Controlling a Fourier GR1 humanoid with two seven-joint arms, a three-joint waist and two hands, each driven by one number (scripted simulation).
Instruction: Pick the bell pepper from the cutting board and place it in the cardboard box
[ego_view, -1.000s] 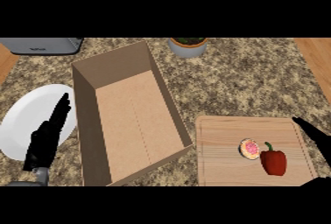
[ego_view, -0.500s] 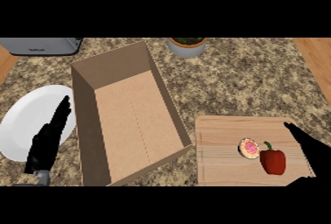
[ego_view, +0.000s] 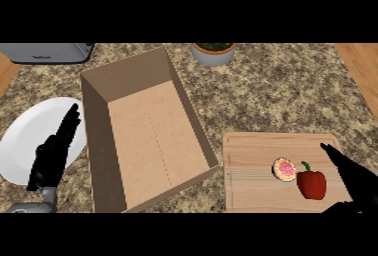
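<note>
A: Where's the red bell pepper (ego_view: 312, 184)?
B: On the pale wooden cutting board (ego_view: 251, 150), green stem pointing up-left, long axis nearly vertical in view.
A: Hands?
B: Right hand (ego_view: 353, 176) open beside it; left hand (ego_view: 55, 152) open over the white plate (ego_view: 22, 142). Speckled granite tabletop (ego_view: 280, 90).

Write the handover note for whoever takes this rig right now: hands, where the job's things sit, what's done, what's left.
Right hand: open, fingers straight, just right of the bell pepper, not gripping it.
Left hand: open, resting over the white plate, holding nothing.
Bell pepper lies on the cutting board, beside a cut round fruit.
Cardboard box stands open to the board's left, nothing visible inside.
Done: nothing placed.
Left: grasp the pepper, carry it left, release in the box.
</note>
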